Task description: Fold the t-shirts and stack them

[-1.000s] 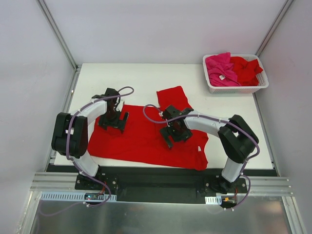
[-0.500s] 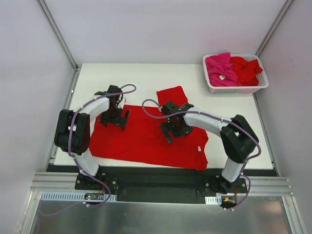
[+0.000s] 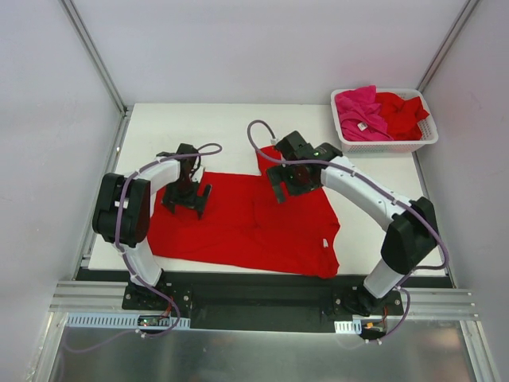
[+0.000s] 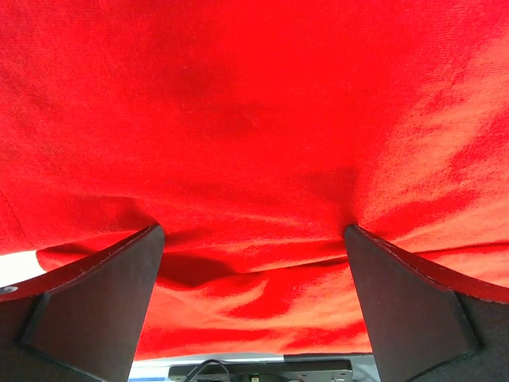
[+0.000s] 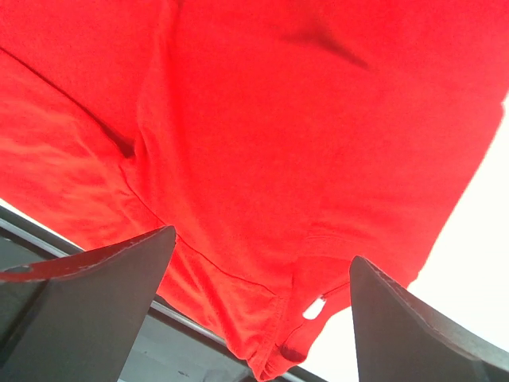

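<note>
One red t-shirt [image 3: 246, 227] lies spread flat on the white table [image 3: 215, 131], a small white label [image 3: 324, 243] near its right edge. My left gripper [image 3: 188, 196] is open, low on the shirt's left far edge; in the left wrist view both fingers [image 4: 95, 302] press into wrinkled red cloth [image 4: 254, 119]. My right gripper [image 3: 291, 178] hangs open above the shirt's far sleeve, holding nothing. The right wrist view looks down on the red cloth [image 5: 262, 119] from above, between spread fingers [image 5: 413, 326]. A magenta-pink t-shirt [image 3: 358, 111] and another red one [image 3: 402, 113] lie bunched in the basket.
The white slotted basket [image 3: 382, 146] stands at the table's far right corner. Metal frame posts [image 3: 94, 56] rise at the far corners. A black rail [image 3: 254, 290] with both arm bases runs along the near edge.
My right arm has lifted off the shirt's middle and swung toward the far side, over the sleeve. The left gripper has stayed almost in place on the cloth.
</note>
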### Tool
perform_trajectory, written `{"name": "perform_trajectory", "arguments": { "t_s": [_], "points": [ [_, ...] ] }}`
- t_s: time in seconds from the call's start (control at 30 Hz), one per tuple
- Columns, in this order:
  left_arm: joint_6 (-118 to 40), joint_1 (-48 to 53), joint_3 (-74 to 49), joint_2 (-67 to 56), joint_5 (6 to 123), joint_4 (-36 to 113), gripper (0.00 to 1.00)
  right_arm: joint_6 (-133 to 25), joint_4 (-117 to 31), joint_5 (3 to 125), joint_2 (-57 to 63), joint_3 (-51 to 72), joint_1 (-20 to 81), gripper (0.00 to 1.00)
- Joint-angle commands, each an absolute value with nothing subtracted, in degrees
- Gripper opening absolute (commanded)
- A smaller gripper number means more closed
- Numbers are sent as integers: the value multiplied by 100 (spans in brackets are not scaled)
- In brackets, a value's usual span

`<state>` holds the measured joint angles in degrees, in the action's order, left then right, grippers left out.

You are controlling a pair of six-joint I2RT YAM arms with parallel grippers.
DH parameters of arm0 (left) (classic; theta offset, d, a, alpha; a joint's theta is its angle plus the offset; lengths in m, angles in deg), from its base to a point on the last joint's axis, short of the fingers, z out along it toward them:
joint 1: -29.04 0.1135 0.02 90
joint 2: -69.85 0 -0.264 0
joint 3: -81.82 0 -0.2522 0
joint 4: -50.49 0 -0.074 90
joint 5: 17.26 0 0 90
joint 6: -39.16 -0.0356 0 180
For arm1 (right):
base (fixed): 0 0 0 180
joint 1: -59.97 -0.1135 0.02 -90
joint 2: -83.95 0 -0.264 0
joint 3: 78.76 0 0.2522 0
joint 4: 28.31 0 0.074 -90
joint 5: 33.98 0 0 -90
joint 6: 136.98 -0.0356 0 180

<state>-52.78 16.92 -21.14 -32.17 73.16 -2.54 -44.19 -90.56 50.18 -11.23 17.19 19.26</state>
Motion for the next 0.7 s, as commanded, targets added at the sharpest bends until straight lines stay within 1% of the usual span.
{"name": "perform_trajectory", "arguments": {
  "t_s": [0.0,0.37,0.67],
  "points": [
    [-5181,1901,-2412,-3325,7555,-195,99,-4320,-9454,4829,-834,2113,2085,96],
    [-5242,2086,-2316,-3228,7836,-440,99,-4206,-9515,4838,-1168,2657,2261,96],
    [-5225,2174,-2281,-3500,7793,-564,99,-4118,-9770,4820,-1449,3071,2340,96]
  ]
}}
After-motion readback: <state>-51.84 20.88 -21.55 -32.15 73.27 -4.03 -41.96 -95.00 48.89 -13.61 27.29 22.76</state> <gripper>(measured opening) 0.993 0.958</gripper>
